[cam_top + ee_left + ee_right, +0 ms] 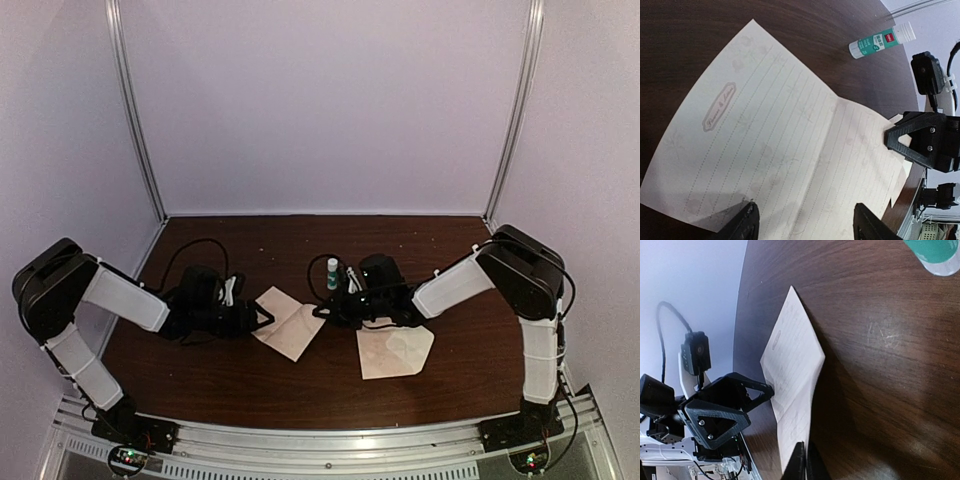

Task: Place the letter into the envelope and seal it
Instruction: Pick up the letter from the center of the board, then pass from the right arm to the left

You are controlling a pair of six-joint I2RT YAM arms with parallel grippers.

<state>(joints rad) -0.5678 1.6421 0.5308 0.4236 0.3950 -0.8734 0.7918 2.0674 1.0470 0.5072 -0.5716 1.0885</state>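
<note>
Status at this frame:
- The left claw was wide open. Its fingers sat either side of the near edge of the letter and gripped nothing.
- The right claw was closed tight at the opposite edge of the letter, and we read the sheet's edge as pinched between its fingers. From the right wrist the sheet stood up in a tent along its fold, not flat.
- The two claws faced each other across the sheet, roughly mid-table.
- The envelope lay flat on the table, just right of the letter and not touching it. It was on the near side of the right wrist with its pointed end toward the right. Neither claw touched it. We could not tell whether the flap was open.
- The glue stick sat just behind the right claw. It looked upright from the top camera, capped, with a green label.
</note>
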